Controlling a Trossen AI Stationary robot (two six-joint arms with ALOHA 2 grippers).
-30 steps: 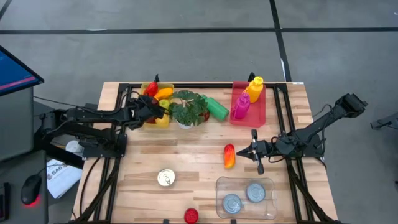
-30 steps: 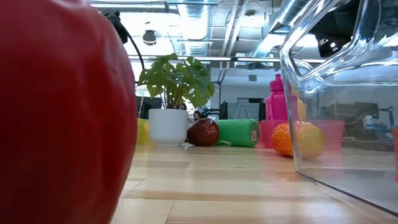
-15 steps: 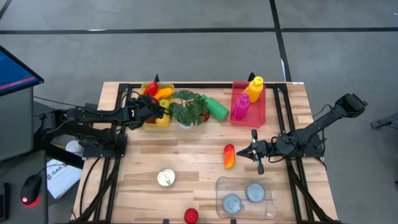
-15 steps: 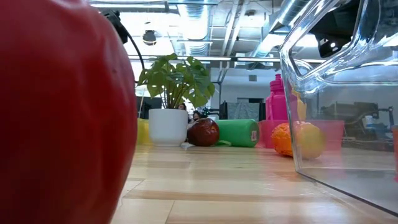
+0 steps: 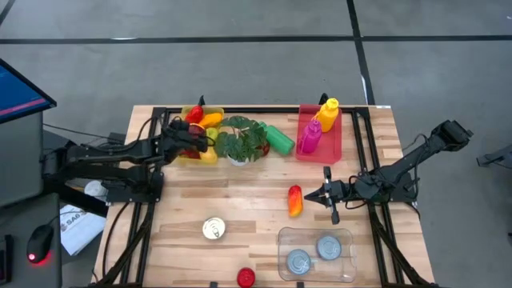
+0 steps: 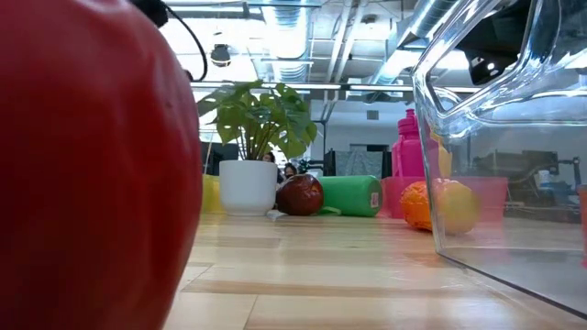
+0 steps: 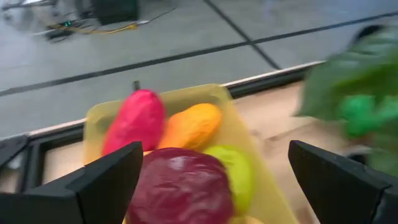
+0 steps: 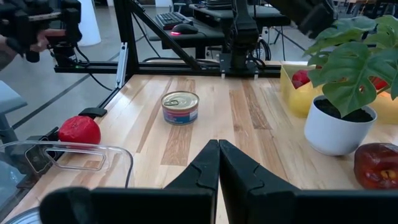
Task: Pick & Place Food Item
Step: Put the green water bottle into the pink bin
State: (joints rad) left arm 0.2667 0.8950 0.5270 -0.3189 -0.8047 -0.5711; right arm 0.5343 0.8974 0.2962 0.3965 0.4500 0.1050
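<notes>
The wooden bench [image 5: 240, 196] is carrying everything here. At its far edge a leafy potted plant [image 5: 242, 139] is standing beside a green cylinder [image 5: 279, 138], with a pink tray [image 5: 340, 144] of bottles further toward the far right corner. A clear plastic container [image 5: 316, 254] holding two tins is sitting at the near edge.

Toward the far left corner, a yellow tray [image 7: 242, 140] is holding play food: a dark red piece [image 7: 180, 186], an orange piece [image 7: 191, 126], a pink piece [image 7: 135, 121] and a green piece [image 7: 235, 174].

The left gripper [image 5: 188, 138] is hovering over this yellow tray, its fingers [image 7: 99, 180] spread wide on either side of the dark red piece and gripping nothing.

The right gripper [image 5: 310, 194] is hovering near the bench's middle, its fingers [image 8: 214, 171] pressed together and empty, just beside an orange-red food item [image 5: 295, 200].

A lone tin [image 5: 213, 229] and a red fruit [image 5: 246, 277] are lying near the near edge.
</notes>
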